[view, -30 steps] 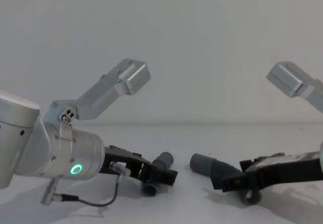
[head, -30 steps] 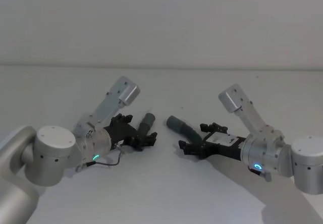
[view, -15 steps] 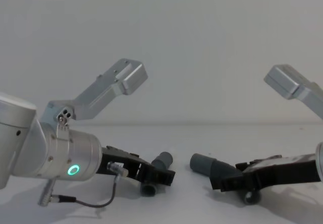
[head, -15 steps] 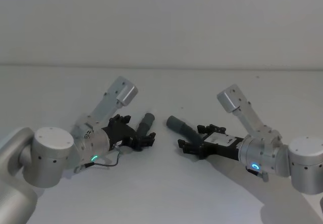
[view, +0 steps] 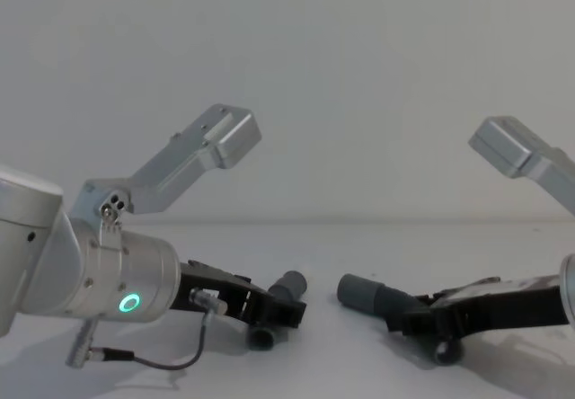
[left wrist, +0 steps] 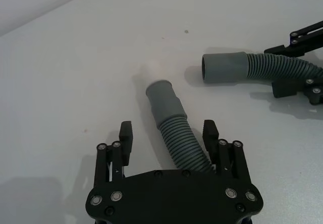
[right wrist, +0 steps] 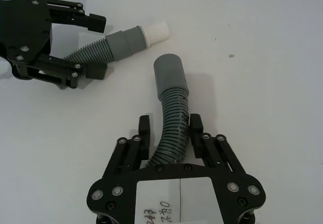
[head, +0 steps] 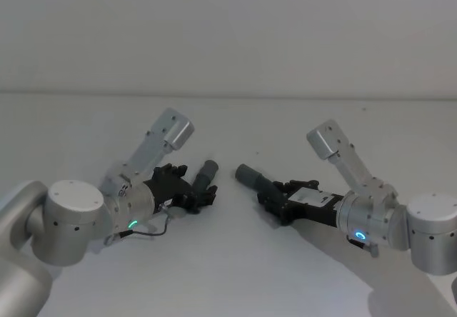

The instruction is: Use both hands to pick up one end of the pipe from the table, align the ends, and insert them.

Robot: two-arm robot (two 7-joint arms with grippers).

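Observation:
The shorter pipe piece lies on the white table, its white tip pointing toward the longer piece. My left gripper is low over the table and open, with the ribbed hose running between its fingers and a gap on both sides. My right gripper is partly closed around the longer piece's ribbed part, behind the smooth grey cuff. The two ends face each other a short way apart. In the chest view both the left gripper and the right gripper sit at table level.
Both silver forearms angle in from the lower corners, a thin cable looping under the left wrist. White table stretches in front of and behind the pipe pieces, up to a plain wall.
The right gripper's fingers have partly closed from a wide spread around the longer piece. The left gripper has edged a little further along the shorter piece and stays open.

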